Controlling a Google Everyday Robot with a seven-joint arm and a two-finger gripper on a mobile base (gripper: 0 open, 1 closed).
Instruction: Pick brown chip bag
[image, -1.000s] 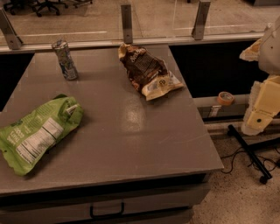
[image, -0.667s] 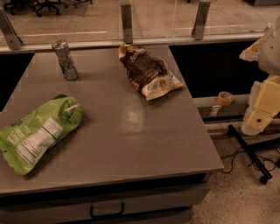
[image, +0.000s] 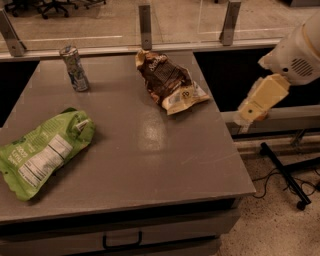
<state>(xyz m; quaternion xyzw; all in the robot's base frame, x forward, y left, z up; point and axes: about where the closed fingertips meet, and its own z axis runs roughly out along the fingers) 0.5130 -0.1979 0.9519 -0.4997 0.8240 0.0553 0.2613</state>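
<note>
The brown chip bag (image: 169, 81) lies crumpled at the back right of the grey table (image: 150, 150), its cream end toward the right front. My gripper (image: 261, 100) hangs on the cream arm off the table's right edge, to the right of the bag and apart from it, holding nothing that I can see.
A bright green bag (image: 42, 152) with a white nutrition label lies at the table's left front. A drink can (image: 75, 68) stands at the back left. A glass rail with metal posts (image: 145, 20) runs behind the table. A black stand and cables (image: 285, 175) lie on the floor at right.
The arm and gripper have moved left, closer to the table's right edge. The bags and the can have not moved.
</note>
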